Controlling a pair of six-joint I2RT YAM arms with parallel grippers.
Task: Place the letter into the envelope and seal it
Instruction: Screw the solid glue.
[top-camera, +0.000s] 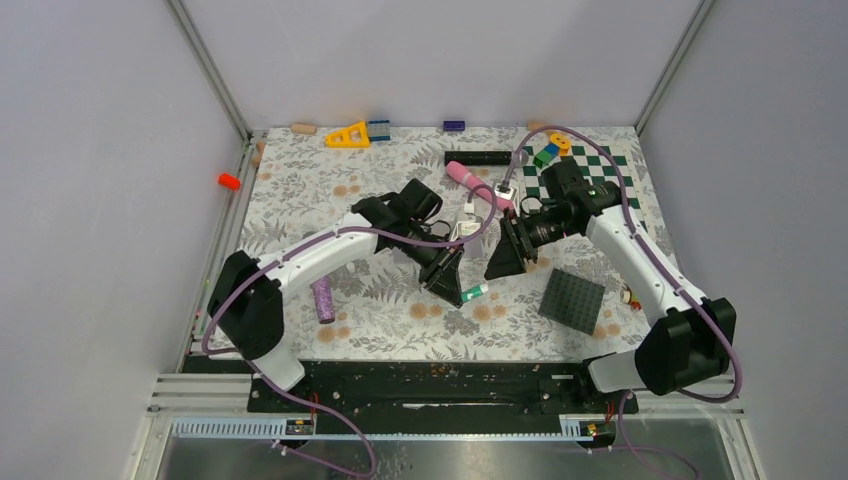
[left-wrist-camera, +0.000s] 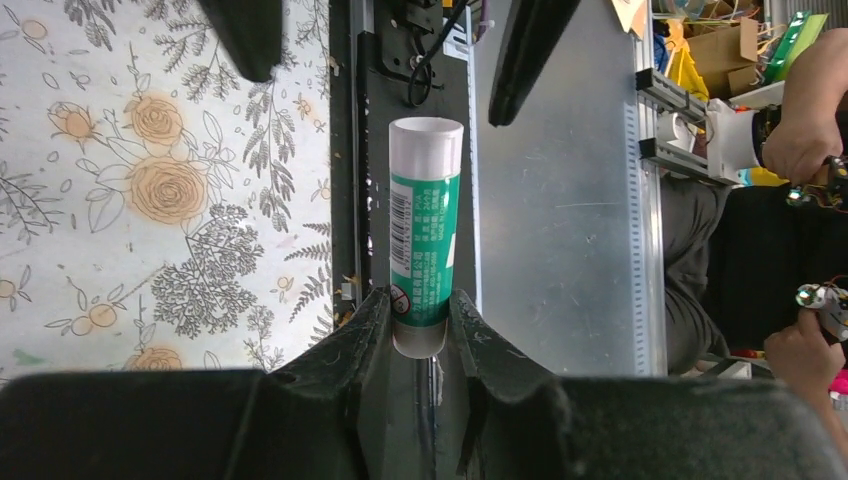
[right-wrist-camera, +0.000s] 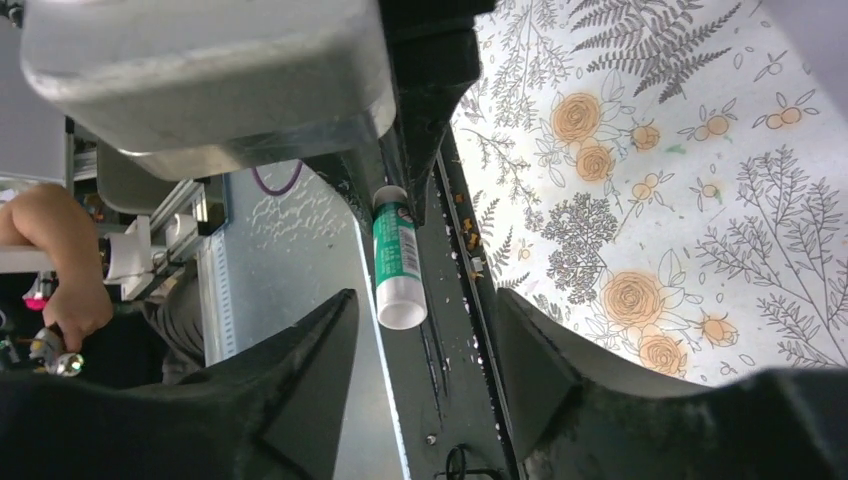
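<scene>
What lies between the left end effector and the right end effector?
A green-and-white glue stick, gripped by the left end effector, its white end toward the open right end effector; both wrist views show it.

The left gripper (left-wrist-camera: 420, 305) pinches the lower end of a green-and-white glue stick (left-wrist-camera: 425, 200) at bottom centre. The stick points straight up the frame, white cap on top. At the top, the right gripper (left-wrist-camera: 378, 95) has its dark fingers (left-wrist-camera: 525, 50) spread wide on either side of the cap, clear of it. A floral tablecloth (left-wrist-camera: 150, 200) fills the left, a black rail (left-wrist-camera: 345, 180) runs down the middle, and a grey metal plate (left-wrist-camera: 550, 250) lies to the right. A person's hands (left-wrist-camera: 800, 130) show at the right edge.
</scene>
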